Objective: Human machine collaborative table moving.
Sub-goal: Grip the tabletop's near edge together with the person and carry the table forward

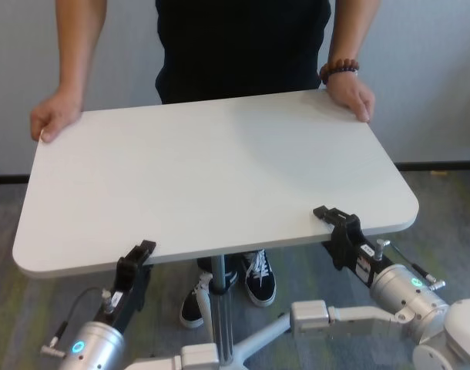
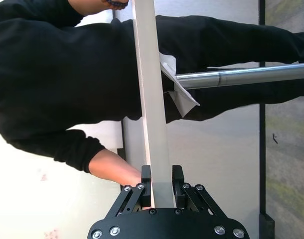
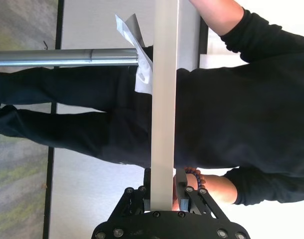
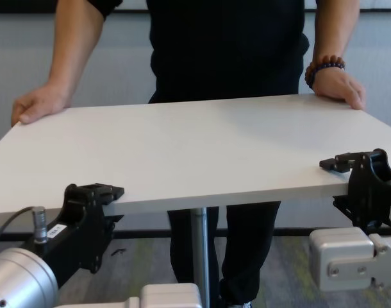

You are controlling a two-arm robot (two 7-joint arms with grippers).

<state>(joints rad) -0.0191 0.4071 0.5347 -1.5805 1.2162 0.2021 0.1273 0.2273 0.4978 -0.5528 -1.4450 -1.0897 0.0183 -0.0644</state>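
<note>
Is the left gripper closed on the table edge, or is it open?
Shut. In the left wrist view the left gripper has one finger on each face of the table edge.

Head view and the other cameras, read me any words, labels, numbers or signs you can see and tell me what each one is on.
No text can be read in any view.
Left arm: a small white label behind the left hand carries print too small to read.
Right arm: a small label behind the right hand is also unreadable.
The table and the person's black shirt show no writing.

Head cam: high, looks down on table point(image 1: 219, 169). Chest: low, edge-level. Wrist cams: close, edge-on.
</note>
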